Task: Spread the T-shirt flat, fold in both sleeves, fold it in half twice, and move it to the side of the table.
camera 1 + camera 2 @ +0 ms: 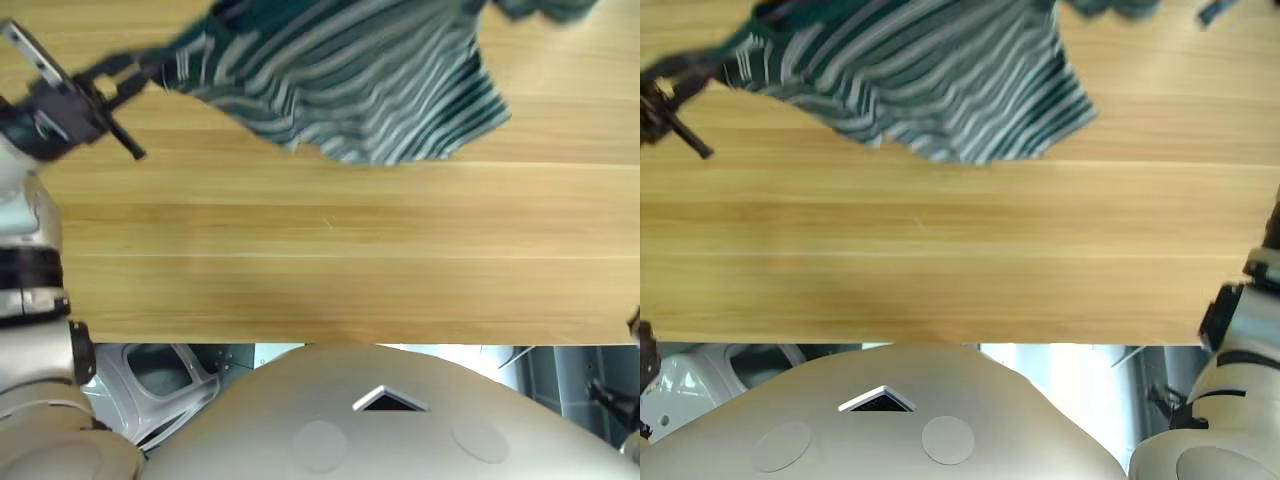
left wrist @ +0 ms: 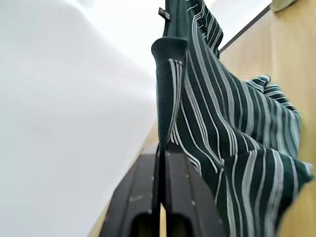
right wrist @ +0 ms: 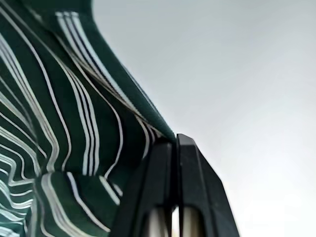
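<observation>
T-shirt [image 1: 340, 80] clamped at edges by left gripper [image 2: 162, 147] and right gripper [image 3: 175, 142].

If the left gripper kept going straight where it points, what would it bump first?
Likely the striped T-shirt: the left gripper pinches its edge, and more cloth hangs straight ahead. Beyond that, depth is unclear.

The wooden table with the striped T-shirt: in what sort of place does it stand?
Probably a robot laboratory, though I cannot be sure: a long light wooden plank table, a plain white wall, and a dark green white-striped T-shirt gripped by the left gripper and the right gripper.
</observation>
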Motion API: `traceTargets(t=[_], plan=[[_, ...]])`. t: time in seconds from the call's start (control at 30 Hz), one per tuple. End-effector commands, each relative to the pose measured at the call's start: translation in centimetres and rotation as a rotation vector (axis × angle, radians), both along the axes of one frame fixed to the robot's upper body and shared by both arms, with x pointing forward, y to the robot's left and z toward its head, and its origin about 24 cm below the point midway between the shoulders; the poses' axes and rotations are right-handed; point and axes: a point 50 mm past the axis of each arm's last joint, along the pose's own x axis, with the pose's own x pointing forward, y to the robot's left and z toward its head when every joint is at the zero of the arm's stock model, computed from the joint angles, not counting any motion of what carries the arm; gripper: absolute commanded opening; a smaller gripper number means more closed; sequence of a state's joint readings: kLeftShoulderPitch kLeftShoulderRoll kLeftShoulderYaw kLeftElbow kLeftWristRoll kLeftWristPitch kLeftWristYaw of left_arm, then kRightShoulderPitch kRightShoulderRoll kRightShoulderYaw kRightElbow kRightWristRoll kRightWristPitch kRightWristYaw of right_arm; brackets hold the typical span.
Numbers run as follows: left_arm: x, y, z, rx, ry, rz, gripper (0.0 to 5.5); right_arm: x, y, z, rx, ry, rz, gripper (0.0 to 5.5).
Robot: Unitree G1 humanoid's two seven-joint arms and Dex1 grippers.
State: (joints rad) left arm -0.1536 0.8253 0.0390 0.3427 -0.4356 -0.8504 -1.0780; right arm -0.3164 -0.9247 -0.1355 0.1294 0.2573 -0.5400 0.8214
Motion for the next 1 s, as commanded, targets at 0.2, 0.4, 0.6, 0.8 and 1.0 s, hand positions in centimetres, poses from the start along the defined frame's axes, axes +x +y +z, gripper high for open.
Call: traceTargets(t=[0.2,0.4,0.6,0.8,1.0], plan=[[-1.4,-0.4,0.1,0.034,0.067,-0.081,0.00,-6.4,0.6,-6.1,-0.240,0.414,0.363,0.03],[-7.5,-4.2,5.8,-0.241,0.018,-0.523,0.00,-10.9,1.3,-3.1,-0.019,0.386,0.714,0.03],[-8.6,-6.1,5.7,-0.057,0.175,-0.616,0.00,-9.8,2.3,-7.8,-0.206,0.607,0.652,0.03],[-0.3,-4.8,0.5,0.238,0.318,-0.369,0.00,0.6,3.7,-9.3,-0.338,0.540,0.250,0.03],[13.3,-3.3,24.8,-0.286,-0.479,0.627,0.00,12.8,2.3,14.0,0.358,-0.324,-0.672,0.03]])
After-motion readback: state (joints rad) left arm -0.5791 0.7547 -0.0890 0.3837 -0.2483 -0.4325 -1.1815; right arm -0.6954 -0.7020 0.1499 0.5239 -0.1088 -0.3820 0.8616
